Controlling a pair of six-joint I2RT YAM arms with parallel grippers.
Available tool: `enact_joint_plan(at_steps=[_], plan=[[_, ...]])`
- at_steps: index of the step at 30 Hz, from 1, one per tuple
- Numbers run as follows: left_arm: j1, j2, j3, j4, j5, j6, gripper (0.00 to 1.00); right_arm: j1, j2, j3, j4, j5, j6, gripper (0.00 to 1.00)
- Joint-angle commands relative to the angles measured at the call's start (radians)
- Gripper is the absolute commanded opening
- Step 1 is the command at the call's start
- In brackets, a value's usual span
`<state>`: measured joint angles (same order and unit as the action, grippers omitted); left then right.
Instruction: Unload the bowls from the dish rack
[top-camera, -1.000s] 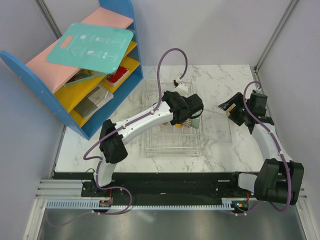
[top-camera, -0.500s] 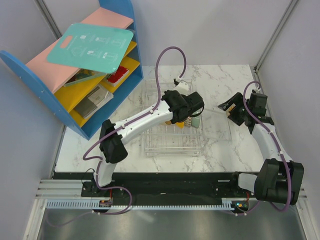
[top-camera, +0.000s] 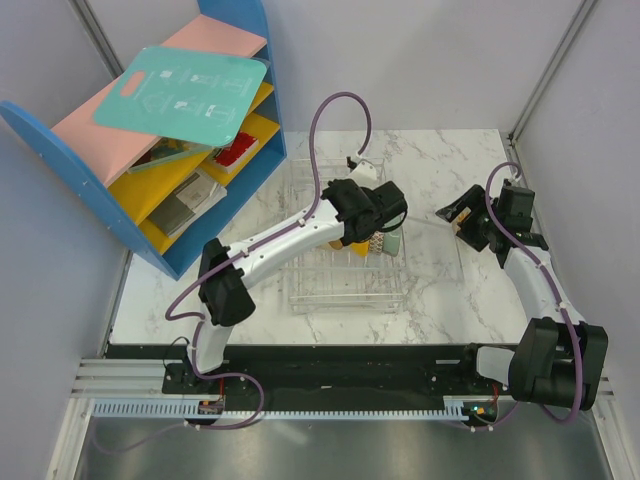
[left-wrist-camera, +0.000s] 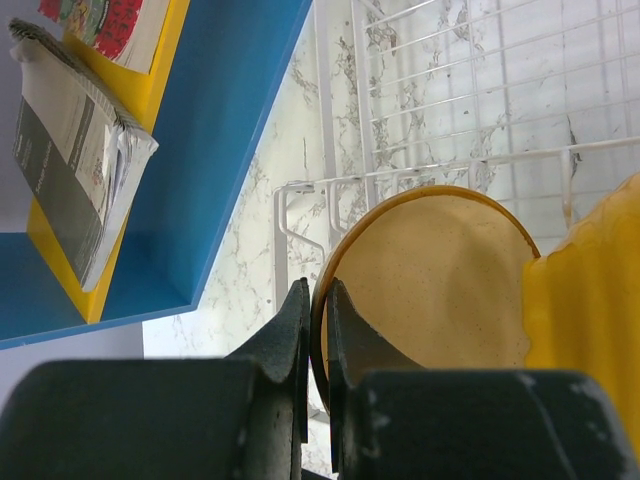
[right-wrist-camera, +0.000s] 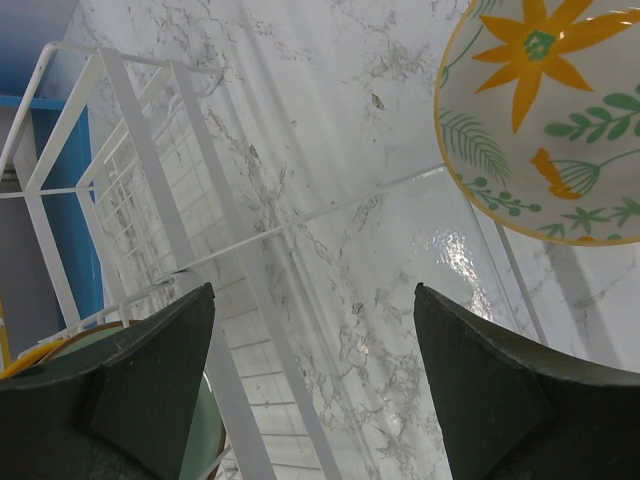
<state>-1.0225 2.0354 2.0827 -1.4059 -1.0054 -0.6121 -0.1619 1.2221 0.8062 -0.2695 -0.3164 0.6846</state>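
- Fingers of my left gripper (left-wrist-camera: 318, 300) are pinched together on the rim of the orange bowl (left-wrist-camera: 425, 290), one on each side of the rim.
- Fingers of my right gripper (right-wrist-camera: 310, 400) stand wide apart with nothing between them, hanging above the table.
- My marble table (top-camera: 440, 295) carries everything, and both arms reach over it from the near edge.
- At the far left stands the blue-and-yellow shelf unit (top-camera: 215, 220), with a teal board (top-camera: 185, 95) lying on top and magazines (left-wrist-camera: 70, 150) in a yellow compartment.
- Mid-table, just right of the shelf unit, sits the dish rack (top-camera: 335, 285). My left gripper is over its right-hand end.
- On my left wrist view the orange bowl stands on edge, its pale tan inside facing the camera and the rack's wire behind it. I cannot tell whether it touches the rack.
- Outside the rack lies a cream floral bowl (right-wrist-camera: 550, 120) with an orange flower and green fronds. It is near my right gripper but apart from its fingers.
- Just beside my left gripper, a mint green bowl (top-camera: 394, 245) shows in the rack.
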Motion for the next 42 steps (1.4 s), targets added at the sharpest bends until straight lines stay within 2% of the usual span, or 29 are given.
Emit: enact_joint_plan(at_steps=[1,15,27,34,42], plan=[[0.013,-0.066,0.066,-0.036,-0.018,0.041,0.02,-0.004,-0.016,-0.001,0.016,0.007,-0.014,0.88],[0.033,-0.089,0.079,-0.004,-0.007,0.084,0.02,-0.004,0.001,0.01,0.018,-0.003,-0.011,0.88],[0.048,-0.069,0.088,0.024,-0.032,0.215,0.02,-0.004,0.019,0.024,0.018,-0.007,-0.013,0.88],[0.055,-0.066,0.07,0.01,-0.053,0.195,0.02,-0.004,0.011,0.014,0.018,-0.006,-0.019,0.88],[0.096,-0.142,0.05,0.008,-0.071,0.199,0.02,-0.004,0.01,0.013,0.019,-0.013,-0.019,0.87]])
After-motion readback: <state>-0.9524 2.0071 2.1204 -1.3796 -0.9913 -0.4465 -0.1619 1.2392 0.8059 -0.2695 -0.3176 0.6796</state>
